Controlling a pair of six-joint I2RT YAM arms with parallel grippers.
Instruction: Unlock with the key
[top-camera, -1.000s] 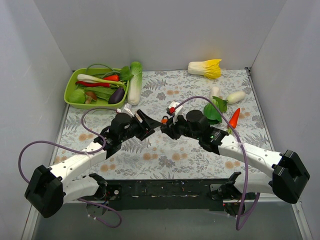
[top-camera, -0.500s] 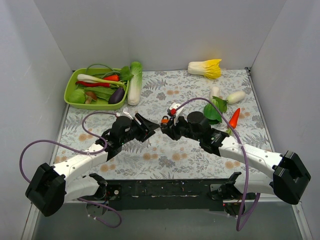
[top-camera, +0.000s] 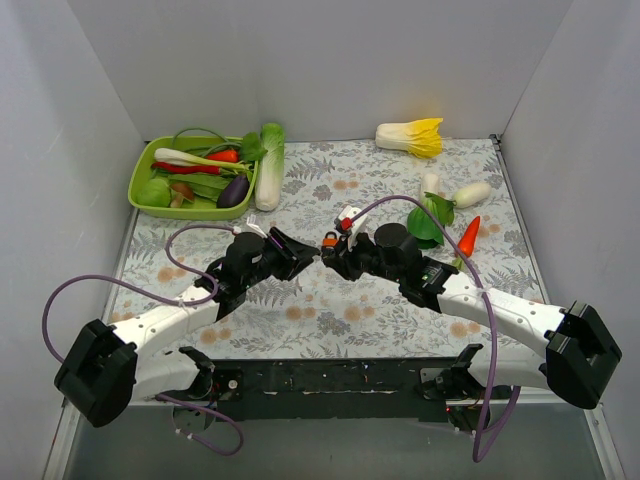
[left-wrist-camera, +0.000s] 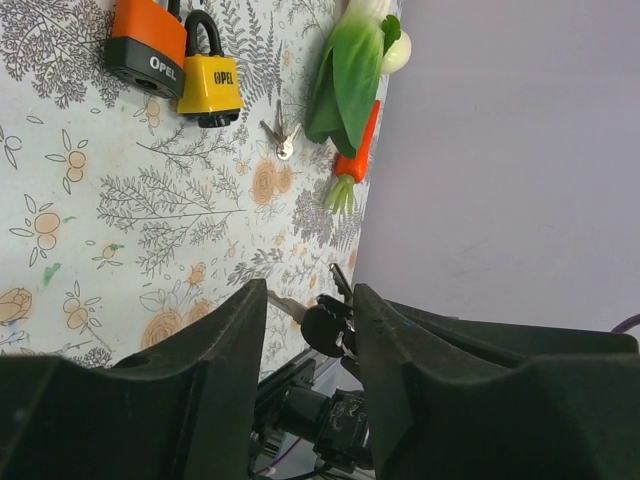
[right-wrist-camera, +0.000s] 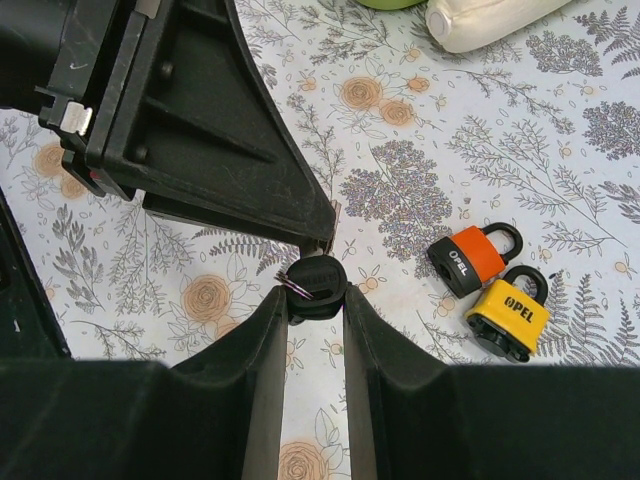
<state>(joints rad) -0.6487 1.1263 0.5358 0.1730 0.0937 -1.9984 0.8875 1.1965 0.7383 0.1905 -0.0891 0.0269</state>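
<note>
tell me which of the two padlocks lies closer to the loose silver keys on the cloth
The yellow padlock: it sits beside the orange padlock, on the side toward the silver keys, so the orange one is farther.

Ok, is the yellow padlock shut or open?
Shut. Both ends of the black shackle sit inside the body of the yellow padlock in both wrist views. It lies flat beside the orange padlock.

The left arm (top-camera: 170, 320) and the right arm (top-camera: 490, 305) stretch forward from their bases and angle inward, wrists low, so their tips meet at the key (right-wrist-camera: 318, 278). The right gripper (right-wrist-camera: 312, 300) is clamped on the key's black head. The left gripper (left-wrist-camera: 310, 312) faces it, jaws parted to either side of the key.
</note>
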